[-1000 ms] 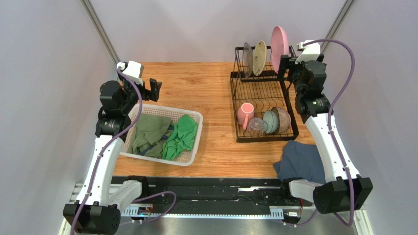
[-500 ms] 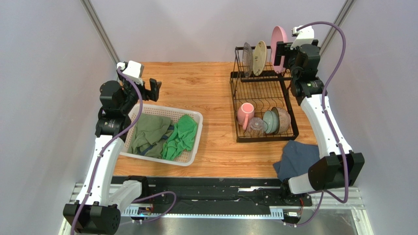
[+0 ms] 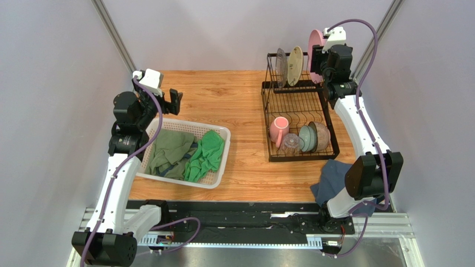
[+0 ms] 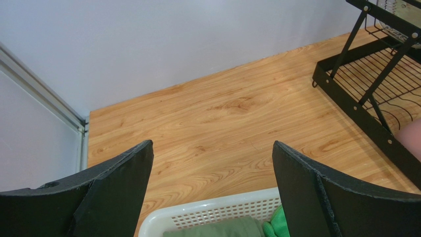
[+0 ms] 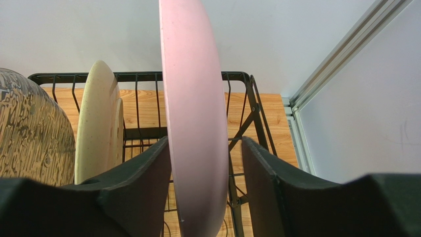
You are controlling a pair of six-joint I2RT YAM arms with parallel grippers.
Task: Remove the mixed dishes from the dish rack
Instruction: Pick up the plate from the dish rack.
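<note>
Three plates stand on edge in the slotted upper shelf of the dish rack [image 3: 264, 105], at its far end. The slots hold each one upright and apart from the next: grey plate [image 5: 29, 133] toward the rack's left, smaller cream plate [image 5: 99, 123] in the middle, large pink plate [image 5: 192, 113] toward the rack's right. Standing on edge leaves each rim free to be pinched from the near side, which I judge is why the arm goes for the near edge of the rim.

Lower tray of the rack, near end: pink mug [image 3: 277, 129], clear glass cup [image 3: 291, 144], teal bowl [image 3: 306, 138] and brown-olive bowl [image 3: 320, 135], crowded together. None lifted out yet.

Right gripper [image 5: 202, 153] sits over the rack's far right corner, straddling the pink plate's rim.
- Jaws parted a little wider than the plate is thick.
- Left finger [image 5: 143, 173] looks to be at or just touching the plate's left face; right finger shows a gap, rack wire visible through it.
- Not clamped; plate seated in its slot. Closing appears to be the next step.

Left gripper [image 4: 212, 163] hangs well left of the rack, above the far rim of the white mesh basket [image 3: 222, 132].
- Jaws spread wide, nothing between them, touching nothing.
</note>
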